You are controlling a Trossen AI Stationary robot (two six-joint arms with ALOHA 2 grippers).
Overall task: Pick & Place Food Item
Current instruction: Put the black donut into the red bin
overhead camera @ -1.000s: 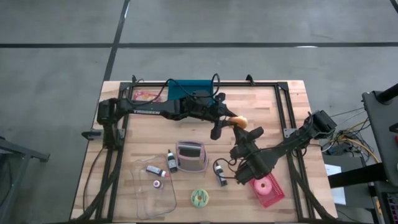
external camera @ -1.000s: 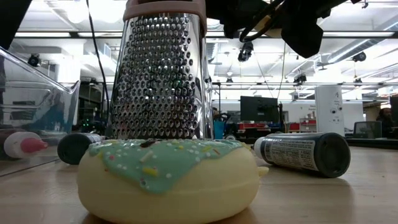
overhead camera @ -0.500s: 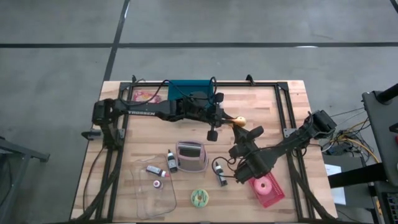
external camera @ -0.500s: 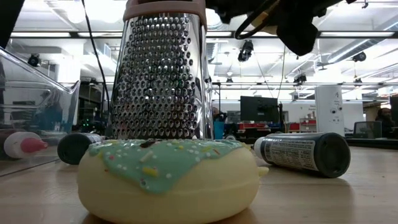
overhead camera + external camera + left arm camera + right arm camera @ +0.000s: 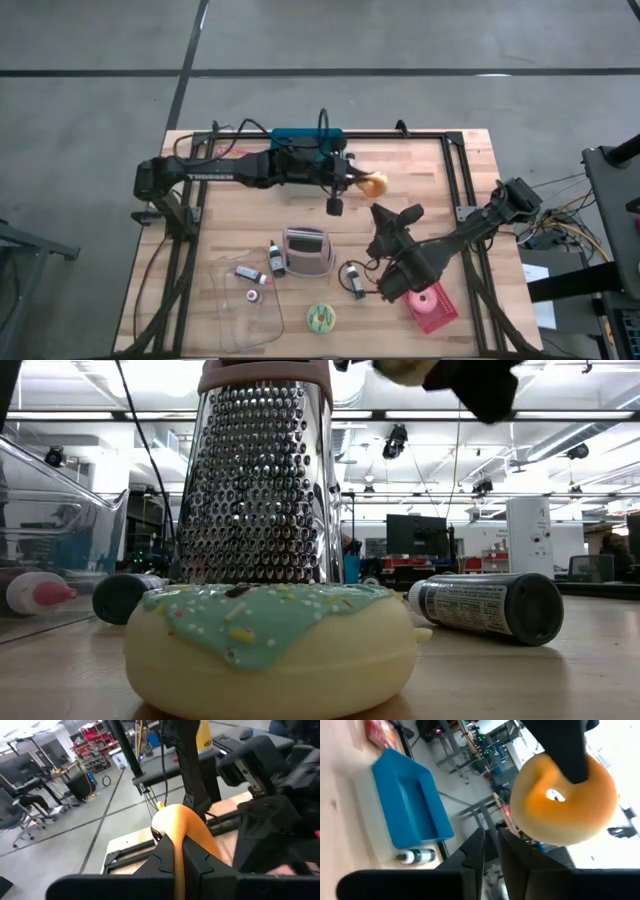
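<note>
High view first: the left end effector [image 5: 352, 180] is clamped on an orange glazed doughnut [image 5: 375, 184], lifted above the tabletop [image 5: 440, 180], just in front of the blue tray [image 5: 300, 138] that sits at the far edge beside it. From the left wrist view the two dark fingers [image 5: 165, 855] pinch the doughnut's [image 5: 180, 822] rim tight, with the ring standing edge-on between them.

Well apart from that, nearer the front, the right end effector [image 5: 382, 232] points back toward the doughnut; in the right wrist view its fingers [image 5: 475, 847] stand almost together with only a thin slit between, holding nothing, and the doughnut [image 5: 562, 802] hangs ahead of them with a dark finger of the other arm across its face.

Below the left end effector, toward the front, stands a pink-topped box grater [image 5: 307, 250] with a dark bottle [image 5: 276, 258] just beside it. Another dark bottle [image 5: 352, 280] lies near the right end effector, a pink basket [image 5: 432, 305] with a pink doughnut in it sits just past that arm, and a green-frosted doughnut [image 5: 321, 318] rests at the front edge. A clear container [image 5: 245, 290] lies off to the grater's left.
</note>
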